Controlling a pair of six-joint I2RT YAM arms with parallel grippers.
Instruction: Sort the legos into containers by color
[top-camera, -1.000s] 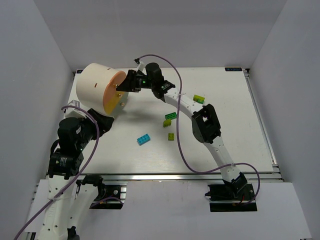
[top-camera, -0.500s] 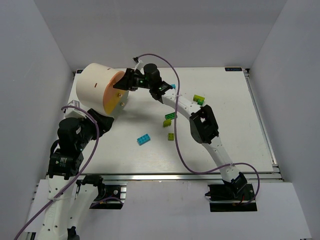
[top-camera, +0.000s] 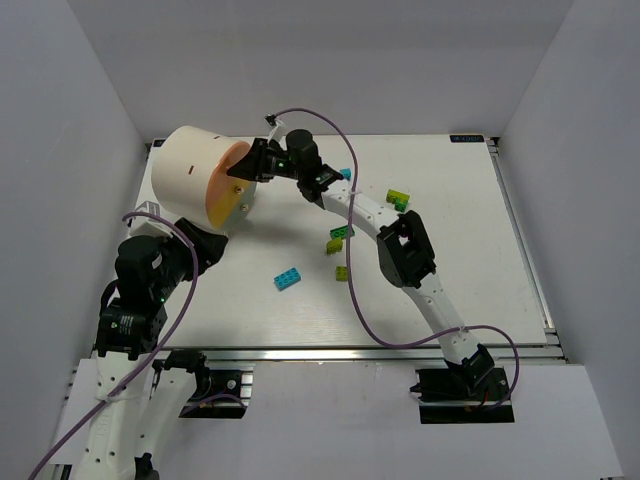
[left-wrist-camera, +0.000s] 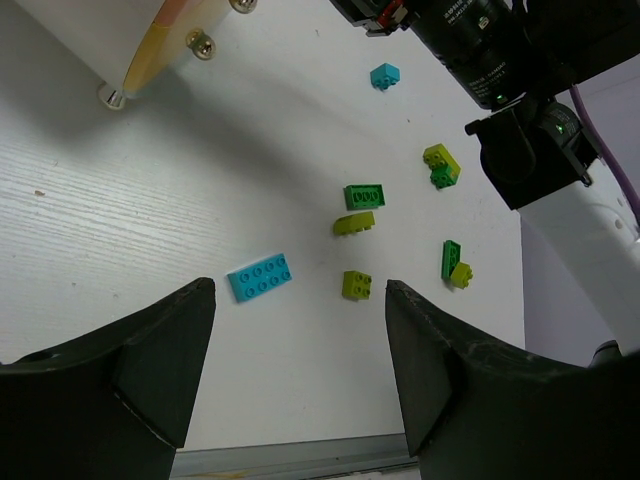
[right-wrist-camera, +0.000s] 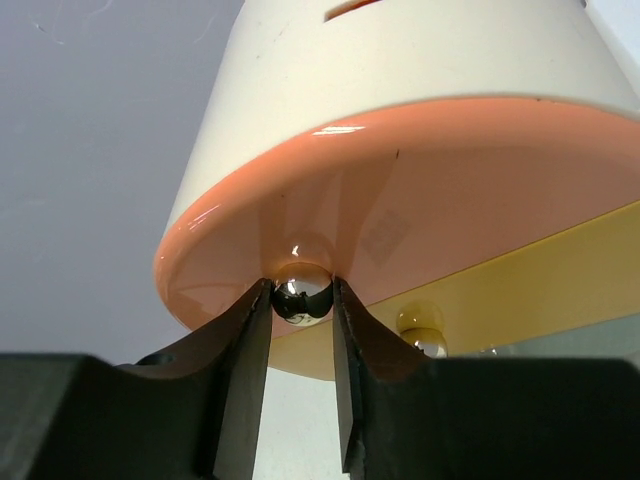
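The containers' cream-white drum (top-camera: 188, 168) lies at the back left, its orange face (right-wrist-camera: 450, 190) turned to the right arm. My right gripper (right-wrist-camera: 301, 297) is shut on a shiny round knob (right-wrist-camera: 302, 288) on that face, one finger touching each side. A second knob (right-wrist-camera: 424, 332) sits on a yellow panel just below. The legos lie loose on the table: a cyan brick (left-wrist-camera: 259, 277), a yellow-green brick (left-wrist-camera: 356, 285), a dark green one (left-wrist-camera: 364, 196) and several more. My left gripper (left-wrist-camera: 300, 290) hangs open above the near table, holding nothing.
Further bricks lie to the right: a small cyan one (left-wrist-camera: 384, 75), a yellow-green and green pair (left-wrist-camera: 441, 167) and another pair (left-wrist-camera: 455, 264). The right arm (top-camera: 400, 240) arches over the bricks. The table's front rail (left-wrist-camera: 300, 460) runs just below my left fingers.
My right gripper has edged closer to the drum's face and closed its fingers onto the knob. The left arm and the bricks have not moved.
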